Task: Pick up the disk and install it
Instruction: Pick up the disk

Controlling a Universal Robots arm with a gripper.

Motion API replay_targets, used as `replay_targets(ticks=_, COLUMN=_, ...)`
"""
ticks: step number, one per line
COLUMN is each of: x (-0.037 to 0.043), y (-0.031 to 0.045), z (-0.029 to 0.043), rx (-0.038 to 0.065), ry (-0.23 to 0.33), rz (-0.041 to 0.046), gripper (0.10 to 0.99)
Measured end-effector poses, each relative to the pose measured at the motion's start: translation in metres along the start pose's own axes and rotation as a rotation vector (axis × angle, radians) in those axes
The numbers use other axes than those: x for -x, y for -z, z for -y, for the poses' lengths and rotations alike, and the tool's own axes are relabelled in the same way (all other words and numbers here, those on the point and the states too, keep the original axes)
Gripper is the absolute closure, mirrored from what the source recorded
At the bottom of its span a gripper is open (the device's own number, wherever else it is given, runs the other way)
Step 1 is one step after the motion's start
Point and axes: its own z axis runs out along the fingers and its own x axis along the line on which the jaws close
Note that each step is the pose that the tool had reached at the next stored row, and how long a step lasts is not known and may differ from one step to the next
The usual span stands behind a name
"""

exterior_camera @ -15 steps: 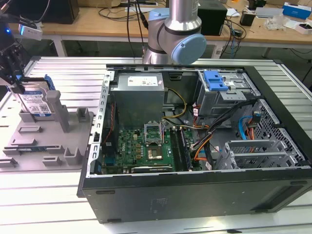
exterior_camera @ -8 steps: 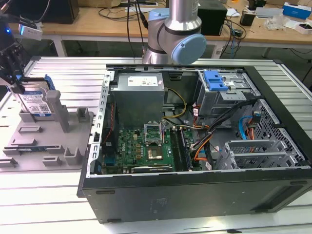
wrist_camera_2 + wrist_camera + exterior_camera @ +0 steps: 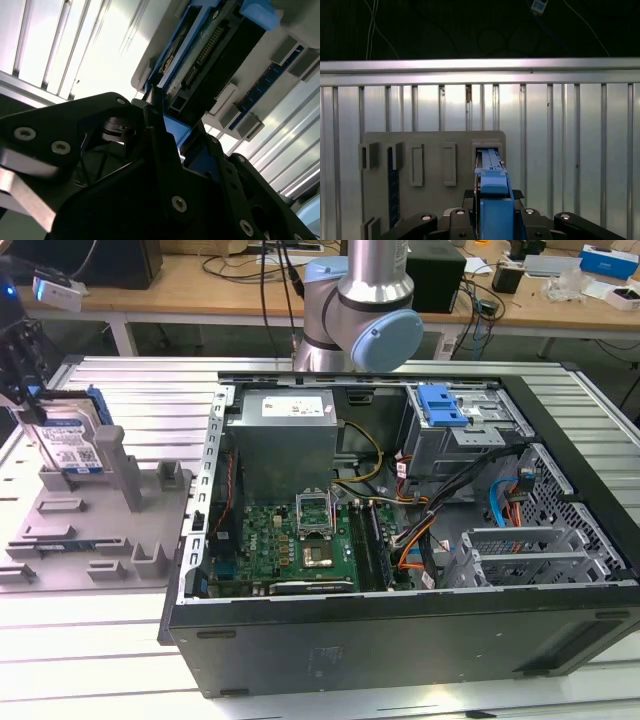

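The disk (image 3: 68, 440) stands on edge in a slot of the grey fixture plate (image 3: 100, 540) at the exterior view's left. It is a silver drive with a white-and-blue label in a bright blue carrier. My black gripper (image 3: 35, 405) comes down on its upper edge and is opening around it. In the first wrist view the blue carrier (image 3: 492, 200) sits between the gripper (image 3: 492, 222), with its far end still in the fixture's slot (image 3: 487, 145). In the second wrist view the gripper (image 3: 172, 135) is around the carrier, and the disk's connector edge (image 3: 210, 55) shows beyond it.
An open computer case (image 3: 400, 640) lies at the centre and right, with a motherboard (image 3: 300, 540), a power supply (image 3: 285, 435) and a drive bay with a blue latch (image 3: 445, 405). The arm's base (image 3: 360, 310) stands behind the case. The ribbed aluminium table (image 3: 100, 650) carries everything.
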Motion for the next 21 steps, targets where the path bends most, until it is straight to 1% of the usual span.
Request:
replay_targets(ticks=2, x=-0.0002, y=0.0079, z=0.0000, rx=0.000, ry=0.000, rz=-0.0008, gripper=0.722)
replay_targets(ticks=3, x=-0.0003, y=0.0150, z=0.0000, rx=0.000, ry=0.000, rz=-0.0012, gripper=0.722)
replay_targets(ticks=5, x=-0.0005, y=0.0224, z=0.0000, rx=0.000, ry=0.000, rz=-0.0017, gripper=0.722)
replay_targets(ticks=6, x=-0.0007, y=0.0295, z=0.0000, rx=0.000, ry=0.000, rz=-0.0017, gripper=0.722)
replay_targets(ticks=8, x=-0.0009, y=0.0391, z=0.0000, rx=0.000, ry=0.000, rz=-0.0019, gripper=0.722)
replay_targets(ticks=10, x=-0.0012, y=0.0531, z=0.0000, rx=0.000, ry=0.000, rz=-0.0019, gripper=0.722)
replay_targets(ticks=16, x=-0.0018, y=0.0814, z=0.0000, rx=0.000, ry=0.000, rz=-0.0018, gripper=0.722)
replay_targets(ticks=17, x=-0.0020, y=0.0877, z=0.0000, rx=0.000, ry=0.000, rz=-0.0018, gripper=0.722)
replay_targets(ticks=18, x=-0.0021, y=0.0923, z=0.0000, rx=0.000, ry=0.000, rz=-0.0018, gripper=0.722)
replay_targets(ticks=19, x=-0.0022, y=0.0995, z=0.0000, rx=0.000, ry=0.000, rz=-0.0018, gripper=0.722)
replay_targets(ticks=21, x=-0.0026, y=0.1163, z=0.0000, rx=0.000, ry=0.000, rz=-0.0018, gripper=0.722)
